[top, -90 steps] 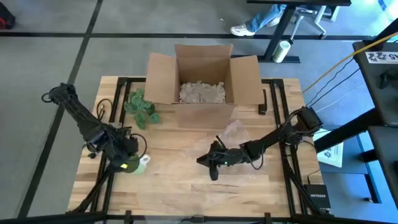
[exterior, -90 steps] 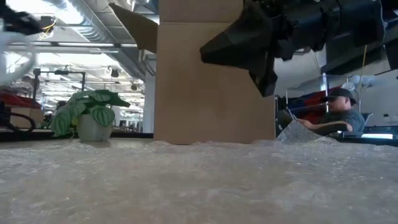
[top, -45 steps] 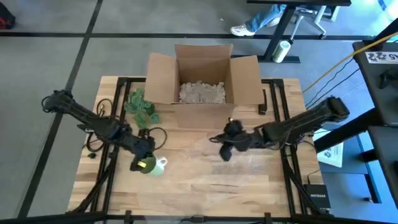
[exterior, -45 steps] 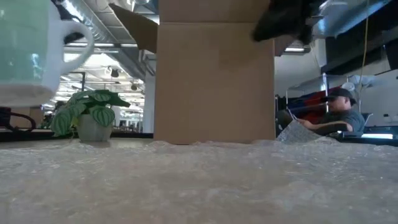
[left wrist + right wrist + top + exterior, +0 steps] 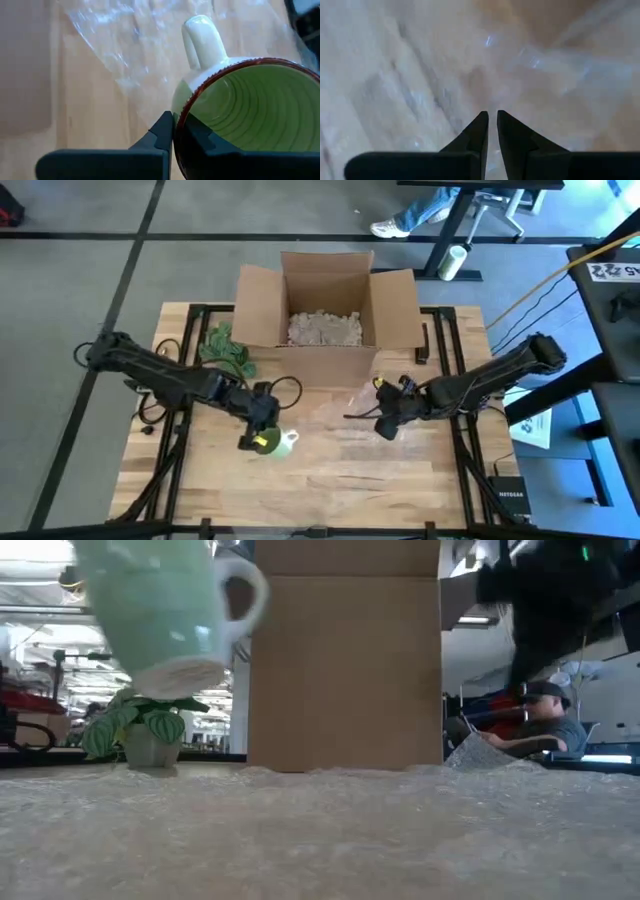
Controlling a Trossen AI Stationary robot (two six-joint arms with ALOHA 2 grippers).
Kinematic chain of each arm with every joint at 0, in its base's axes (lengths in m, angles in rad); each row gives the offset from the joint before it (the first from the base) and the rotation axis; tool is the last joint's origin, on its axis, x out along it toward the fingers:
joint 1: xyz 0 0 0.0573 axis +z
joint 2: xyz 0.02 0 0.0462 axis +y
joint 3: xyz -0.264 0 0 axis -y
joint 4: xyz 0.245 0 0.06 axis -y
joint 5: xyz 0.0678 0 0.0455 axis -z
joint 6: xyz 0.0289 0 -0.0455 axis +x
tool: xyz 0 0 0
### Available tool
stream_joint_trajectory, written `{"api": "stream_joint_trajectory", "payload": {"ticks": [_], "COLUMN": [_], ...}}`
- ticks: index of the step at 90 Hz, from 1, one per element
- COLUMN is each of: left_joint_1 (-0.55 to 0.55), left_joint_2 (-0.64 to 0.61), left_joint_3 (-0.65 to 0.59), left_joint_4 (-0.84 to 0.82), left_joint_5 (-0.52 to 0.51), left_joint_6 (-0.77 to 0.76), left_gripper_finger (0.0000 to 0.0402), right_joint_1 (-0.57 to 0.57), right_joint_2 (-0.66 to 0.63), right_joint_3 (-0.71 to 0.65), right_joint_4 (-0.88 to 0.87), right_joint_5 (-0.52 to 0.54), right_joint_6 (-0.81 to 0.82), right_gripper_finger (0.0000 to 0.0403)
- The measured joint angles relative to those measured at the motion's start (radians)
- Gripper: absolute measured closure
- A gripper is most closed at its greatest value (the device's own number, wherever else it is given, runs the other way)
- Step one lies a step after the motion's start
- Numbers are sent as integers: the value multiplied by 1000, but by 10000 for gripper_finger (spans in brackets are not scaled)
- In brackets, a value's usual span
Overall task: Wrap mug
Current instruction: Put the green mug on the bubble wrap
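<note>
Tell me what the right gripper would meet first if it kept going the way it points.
Probably the bubble wrap on the table: the right gripper points down at it, with nothing else showing ahead of it. Depth unclear.

We are seeing even, bright light falling over the bench [image 5: 320,480] in the high view, with only faint shadows lying under the arms. In the low view, the mug [image 5: 165,615] is showing soft and blurred against glaring ceiling lights, and the near bubble wrap [image 5: 320,830] is lying out of focus. In the right wrist view, the wrap [image 5: 470,60] is smearing with blur and glinting with small highlights.
</note>
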Motion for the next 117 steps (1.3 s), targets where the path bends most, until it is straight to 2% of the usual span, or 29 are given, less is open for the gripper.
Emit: {"api": "stream_joint_trajectory", "payload": {"ticks": [7, 16, 36, 55, 74, 89, 98, 106, 112, 117], "left_joint_1": [27, 56, 87, 101, 98, 89, 83, 81, 77, 72], "left_joint_2": [21, 42, 55, 55, 55, 55, 55, 55, 55, 55], "left_joint_3": [0, 0, 0, 0, 0, 0, 0, 0, 0, 0], "left_joint_4": [1, 0, 70, 104, 104, 104, 103, 102, 101, 98], "left_joint_5": [2, 35, 57, 56, 56, 56, 56, 56, 56, 56], "left_joint_6": [6, 2, 16, 19, 14, 13, 13, 18, 19, 21], "left_gripper_finger": [401, 401, 401, 401, 401, 401, 401, 401, 401, 401], "right_joint_1": [0, -5, -40, -37, -28, 44, 99, 147, 173, 184], "right_joint_2": [6, 3, 3, 4, 4, 4, 4, 4, 3, 3], "right_joint_3": [-84, -131, -167, -180, -180, -180, -180, -180, -180, -169], "right_joint_4": [136, 190, 193, 170, 161, 202, 274, 427, 583, 680], "right_joint_5": [-27, -13, -60, -166, -357, -535, -625, -682, -689, -652], "right_joint_6": [10, 23, 25, 60, 197, 360, 450, 503, 516, 491], "right_gripper_finger": [377, 377, 377, 377, 377, 377, 377, 380, 389, 398]}}
